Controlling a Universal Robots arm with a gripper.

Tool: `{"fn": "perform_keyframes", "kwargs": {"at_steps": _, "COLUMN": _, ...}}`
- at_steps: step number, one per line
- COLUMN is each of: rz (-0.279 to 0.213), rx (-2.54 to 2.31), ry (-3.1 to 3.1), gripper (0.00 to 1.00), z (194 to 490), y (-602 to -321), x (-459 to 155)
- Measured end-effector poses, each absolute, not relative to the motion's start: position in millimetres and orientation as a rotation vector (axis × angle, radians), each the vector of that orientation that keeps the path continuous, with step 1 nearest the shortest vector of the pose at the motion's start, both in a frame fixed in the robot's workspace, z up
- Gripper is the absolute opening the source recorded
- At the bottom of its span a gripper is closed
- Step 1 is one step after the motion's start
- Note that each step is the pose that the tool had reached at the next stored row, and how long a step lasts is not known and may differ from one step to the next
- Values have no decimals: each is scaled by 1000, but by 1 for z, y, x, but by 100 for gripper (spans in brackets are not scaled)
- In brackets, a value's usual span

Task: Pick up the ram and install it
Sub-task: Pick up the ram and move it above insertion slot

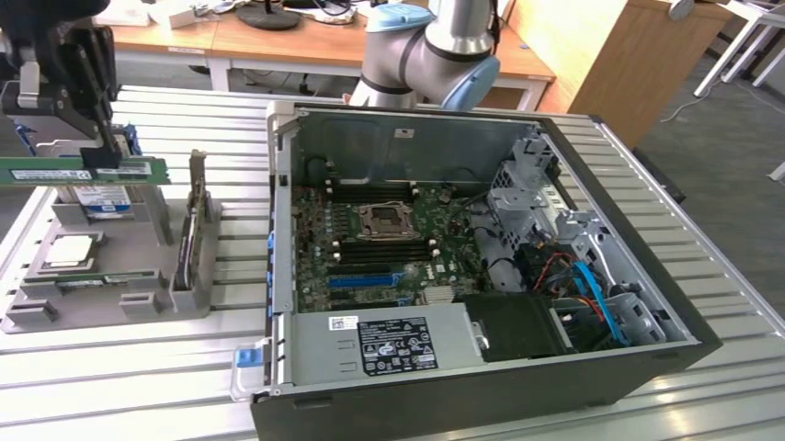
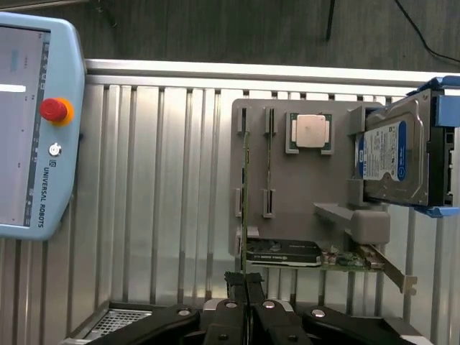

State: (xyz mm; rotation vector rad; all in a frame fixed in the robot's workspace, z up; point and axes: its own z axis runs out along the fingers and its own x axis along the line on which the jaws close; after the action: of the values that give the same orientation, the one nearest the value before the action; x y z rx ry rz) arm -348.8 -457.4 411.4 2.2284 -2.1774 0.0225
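The ram [image 1: 50, 172] is a slim green stick held level above the grey parts holder [image 1: 73, 308] at the exterior view's left. My gripper [image 1: 108, 162] is shut on it from above, near its right half. In the wrist view the ram [image 2: 246, 208] appears edge-on as a thin line running out from between my shut fingertips [image 2: 246, 286], over the holder [image 2: 295, 194]. The open computer case [image 1: 687, 354] lies to the exterior view's right, with the motherboard's black slots [image 1: 374, 246] below the processor socket [image 1: 382, 220].
The holder carries a square silver processor [image 2: 310, 131], a blue-labelled hard drive [image 2: 392, 154], a graphics card [image 2: 284, 253] and another green stick [image 2: 270, 154] in a slot. A teach pendant [image 2: 29, 122] lies beside it on the slatted metal table [image 1: 135, 386]. The arm's base [image 1: 429, 55] stands behind the case.
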Motion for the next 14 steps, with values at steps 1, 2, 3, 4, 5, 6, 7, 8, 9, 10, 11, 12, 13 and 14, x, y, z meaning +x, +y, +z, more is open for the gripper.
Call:
{"fn": "perform_keyframes", "kwargs": {"at_steps": 1, "rz": 23, "rx": 2228, "ry": -2177, "gripper": 12, "z": 411, "y": -457, "x": -347}}
{"fn": "perform_keyframes", "kwargs": {"at_steps": 2, "rz": 23, "rx": 2228, "ry": -2177, "gripper": 12, "z": 411, "y": -457, "x": -345}}
{"fn": "perform_keyframes", "kwargs": {"at_steps": 3, "rz": 22, "rx": 2228, "ry": -2177, "gripper": 12, "z": 411, "y": -457, "x": -343}}
{"fn": "perform_keyframes", "kwargs": {"at_steps": 4, "rz": 22, "rx": 2228, "ry": -2177, "gripper": 12, "z": 412, "y": -457, "x": -341}}
{"fn": "perform_keyframes", "kwargs": {"at_steps": 5, "rz": 22, "rx": 2228, "ry": -2177, "gripper": 12, "z": 412, "y": -457, "x": -338}}
{"fn": "perform_keyframes", "kwargs": {"at_steps": 6, "rz": 22, "rx": 2228, "ry": -2177, "gripper": 12, "z": 412, "y": -457, "x": -336}}
{"fn": "perform_keyframes", "kwargs": {"at_steps": 7, "rz": 22, "rx": 2228, "ry": -2177, "gripper": 12, "z": 412, "y": -457, "x": -334}}
{"fn": "perform_keyframes", "kwargs": {"at_steps": 8, "rz": 22, "rx": 2228, "ry": -2177, "gripper": 12, "z": 412, "y": -457, "x": -332}}
{"fn": "perform_keyframes", "kwargs": {"at_steps": 9, "rz": 22, "rx": 2228, "ry": -2177, "gripper": 12, "z": 412, "y": -457, "x": -329}}
{"fn": "perform_keyframes", "kwargs": {"at_steps": 10, "rz": 22, "rx": 2228, "ry": -2177, "gripper": 12, "z": 412, "y": -457, "x": -327}}
{"fn": "perform_keyframes", "kwargs": {"at_steps": 11, "rz": 22, "rx": 2228, "ry": -2177, "gripper": 12, "z": 412, "y": -457, "x": -325}}
{"fn": "perform_keyframes", "kwargs": {"at_steps": 12, "rz": 22, "rx": 2228, "ry": -2177, "gripper": 12, "z": 412, "y": -457, "x": -323}}
{"fn": "perform_keyframes", "kwargs": {"at_steps": 13, "rz": 22, "rx": 2228, "ry": -2177, "gripper": 12, "z": 412, "y": -457, "x": -321}}
{"fn": "perform_keyframes", "kwargs": {"at_steps": 14, "rz": 22, "rx": 2228, "ry": -2177, "gripper": 12, "z": 412, "y": -457, "x": -319}}
